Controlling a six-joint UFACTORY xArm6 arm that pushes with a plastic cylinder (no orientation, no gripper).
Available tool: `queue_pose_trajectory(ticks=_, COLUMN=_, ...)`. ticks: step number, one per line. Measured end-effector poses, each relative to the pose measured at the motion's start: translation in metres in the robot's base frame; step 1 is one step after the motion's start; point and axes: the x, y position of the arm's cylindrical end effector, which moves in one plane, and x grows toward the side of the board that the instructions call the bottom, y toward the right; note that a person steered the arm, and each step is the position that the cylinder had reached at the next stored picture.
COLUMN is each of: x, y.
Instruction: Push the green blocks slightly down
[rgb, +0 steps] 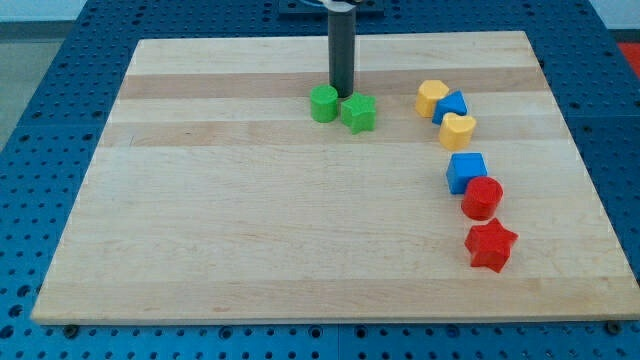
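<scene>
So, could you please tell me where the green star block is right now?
The green star block sits near the board's top centre, just right of the green cylinder, with my tip just above and between them.

Wooden board (250, 220), two green blocks (341, 108) near the view's top, yellow, blue, red blocks (468, 165) at right.

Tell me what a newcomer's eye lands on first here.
First, the dark rod coming down from the view's top, my tip just above the gap between the two green blocks: a rounded one and a star. Next, the curved chain of yellow, blue and red blocks down the view's right, ending in a red star.
</scene>
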Motion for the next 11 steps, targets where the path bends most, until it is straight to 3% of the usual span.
queue_pose_trajectory(ticks=7, x=0.037, y=0.015)
queue_pose_trajectory(ticks=9, x=0.034, y=0.076)
queue_pose_trajectory(ticks=11, x=0.034, y=0.080)
